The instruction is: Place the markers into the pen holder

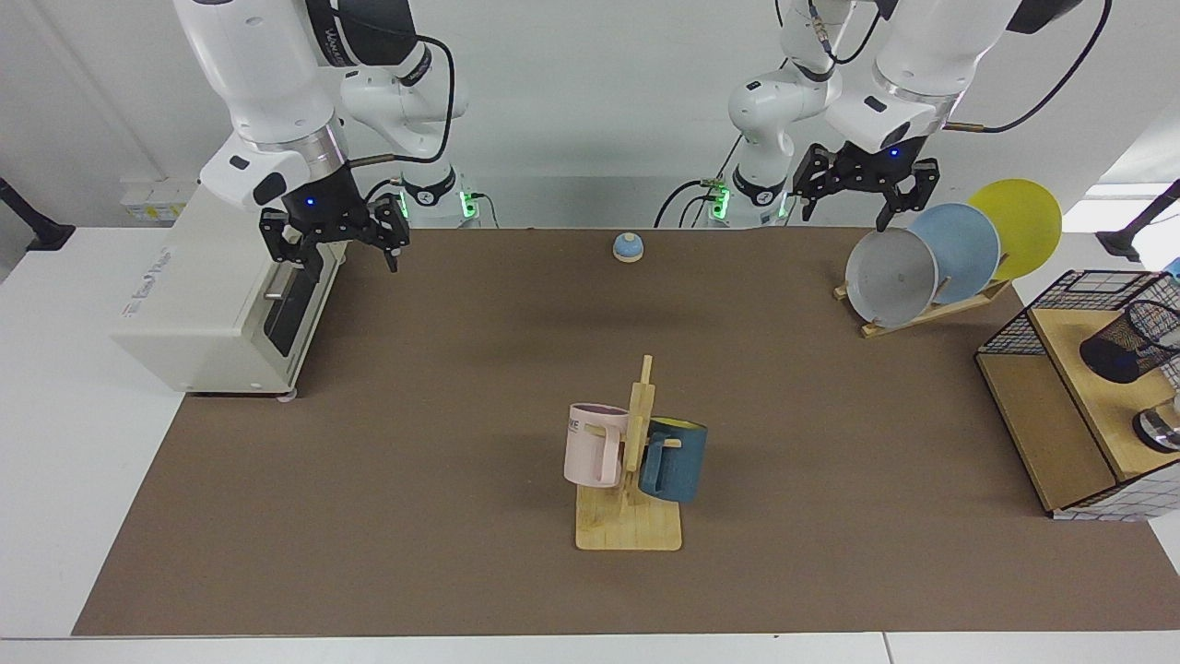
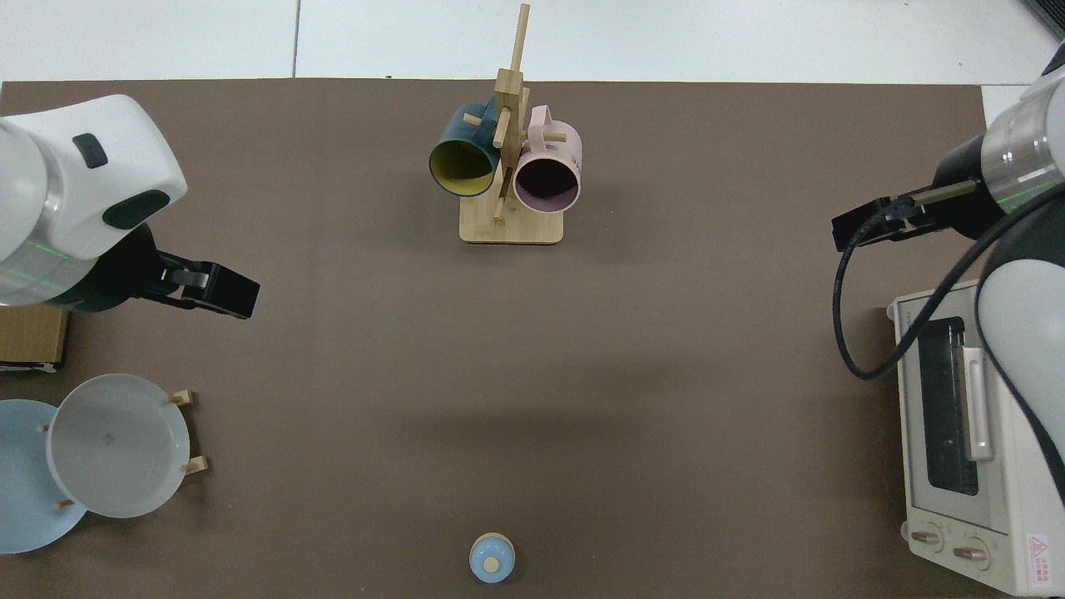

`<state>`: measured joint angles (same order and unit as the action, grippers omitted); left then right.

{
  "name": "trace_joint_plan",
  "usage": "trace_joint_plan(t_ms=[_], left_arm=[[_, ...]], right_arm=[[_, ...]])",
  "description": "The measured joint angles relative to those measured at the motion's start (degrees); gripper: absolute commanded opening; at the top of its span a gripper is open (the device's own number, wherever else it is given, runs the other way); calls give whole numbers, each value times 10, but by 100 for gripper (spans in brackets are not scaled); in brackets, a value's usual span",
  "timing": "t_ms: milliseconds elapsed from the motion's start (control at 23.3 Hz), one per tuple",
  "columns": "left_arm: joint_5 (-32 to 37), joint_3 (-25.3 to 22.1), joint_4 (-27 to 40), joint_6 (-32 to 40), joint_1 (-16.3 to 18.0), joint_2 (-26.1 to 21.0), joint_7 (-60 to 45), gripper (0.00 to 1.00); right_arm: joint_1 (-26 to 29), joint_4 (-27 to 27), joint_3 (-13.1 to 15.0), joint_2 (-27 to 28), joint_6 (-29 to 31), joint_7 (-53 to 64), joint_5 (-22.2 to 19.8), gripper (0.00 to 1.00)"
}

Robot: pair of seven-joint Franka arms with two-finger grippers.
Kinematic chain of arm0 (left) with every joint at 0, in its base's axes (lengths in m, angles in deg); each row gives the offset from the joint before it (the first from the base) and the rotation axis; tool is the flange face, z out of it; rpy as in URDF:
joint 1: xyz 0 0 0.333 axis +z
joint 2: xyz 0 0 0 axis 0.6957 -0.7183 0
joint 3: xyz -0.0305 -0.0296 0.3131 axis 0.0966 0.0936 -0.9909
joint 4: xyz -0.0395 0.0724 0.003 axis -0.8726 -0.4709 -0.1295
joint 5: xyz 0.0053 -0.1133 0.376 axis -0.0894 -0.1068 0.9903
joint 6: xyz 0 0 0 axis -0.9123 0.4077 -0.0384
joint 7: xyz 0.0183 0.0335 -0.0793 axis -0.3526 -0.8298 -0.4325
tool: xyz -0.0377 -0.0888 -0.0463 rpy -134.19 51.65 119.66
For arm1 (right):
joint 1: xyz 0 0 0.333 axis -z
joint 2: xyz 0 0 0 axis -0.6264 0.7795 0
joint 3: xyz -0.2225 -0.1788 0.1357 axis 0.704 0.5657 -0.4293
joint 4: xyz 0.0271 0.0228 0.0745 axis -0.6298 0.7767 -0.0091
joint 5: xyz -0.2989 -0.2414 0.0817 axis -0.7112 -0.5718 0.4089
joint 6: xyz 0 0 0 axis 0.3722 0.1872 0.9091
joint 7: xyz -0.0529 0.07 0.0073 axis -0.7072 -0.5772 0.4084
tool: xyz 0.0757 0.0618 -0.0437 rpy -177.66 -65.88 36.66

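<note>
The pen holder, a black wire-mesh cup, sits on a wooden shelf at the far right edge of the facing view. No markers show in either view. My left gripper hangs open and empty high above the back of the table, just left of the plate rack, well away from the pen holder. In the top view the left gripper is at the left side. My right gripper is open and empty beside the toaster oven's top front corner, and the right gripper appears at the top view's right.
A white toaster oven stands at the left. A mug tree with a pink and a blue mug is near the middle. A plate rack, a small blue bell, a wire basket and a shiny metal cylinder are also there.
</note>
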<state>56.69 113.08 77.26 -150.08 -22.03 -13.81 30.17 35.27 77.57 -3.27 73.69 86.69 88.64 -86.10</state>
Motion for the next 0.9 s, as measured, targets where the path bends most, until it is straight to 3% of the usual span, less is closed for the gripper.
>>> trace_joint_plan(t_ms=[900], left_arm=[[0, -3, -4, 7, 1, -1, -4, 100]], right_arm=[[0, 0, 0, -2, 0, 0, 0, 100]])
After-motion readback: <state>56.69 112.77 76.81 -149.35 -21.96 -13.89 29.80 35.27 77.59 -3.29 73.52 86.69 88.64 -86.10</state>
